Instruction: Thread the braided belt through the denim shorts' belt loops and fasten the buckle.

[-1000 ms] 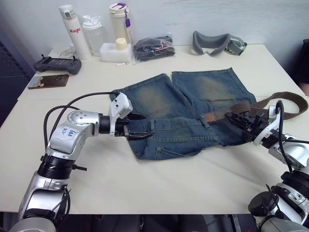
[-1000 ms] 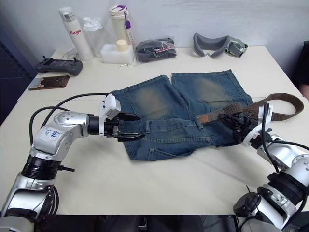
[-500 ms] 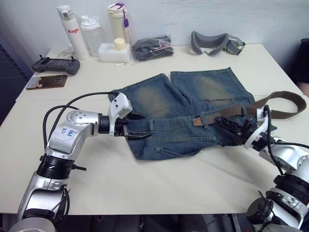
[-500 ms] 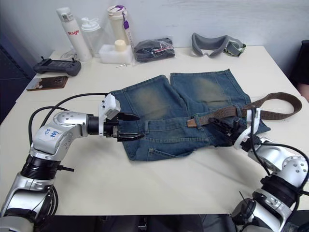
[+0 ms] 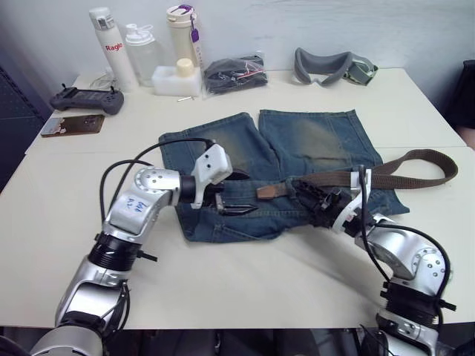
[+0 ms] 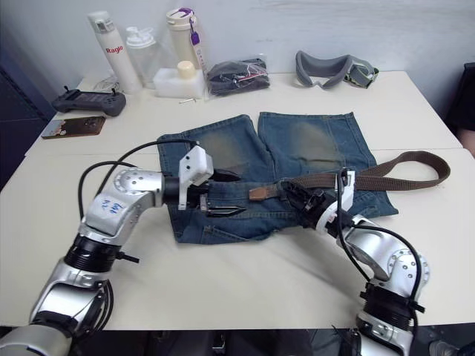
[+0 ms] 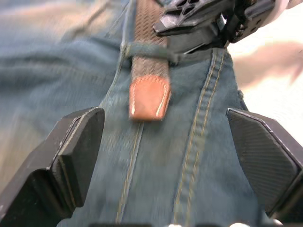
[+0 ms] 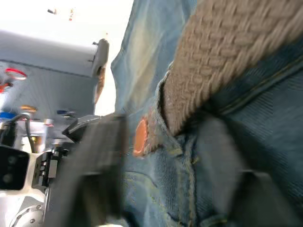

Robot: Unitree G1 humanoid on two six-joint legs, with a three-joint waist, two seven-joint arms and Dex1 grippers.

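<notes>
The denim shorts [image 5: 286, 167] lie flat mid-counter [image 5: 223, 274], waistband toward the robot, and the braided belt [image 5: 386, 169] now reaches further along that waistband than a second ago: its reddish-brown leather tip [image 5: 272, 190] has travelled from the right hip to near the fly. The right gripper [image 5: 319, 205] has slid left with it and lies over the belt on the waistband; its jaws are opening. The left gripper [image 5: 239, 204] has shifted right as well and hovers above the denim just short of the tip, jaws spread wide and holding nothing. The belt's far end trails off the shorts in a loop on the counter to the right.

The left wrist view shows what the head views cannot: the tip [image 7: 149, 97] has just emerged from under one of the belt loops [image 7: 150, 50], with the right gripper's black fingers directly behind it.

At the back of the counter, a white bottle [image 5: 108, 39] bears red lettering reading "Ragic" or similar, beside two more bottles, a black bundle and grey goggles [image 5: 330, 65].
</notes>
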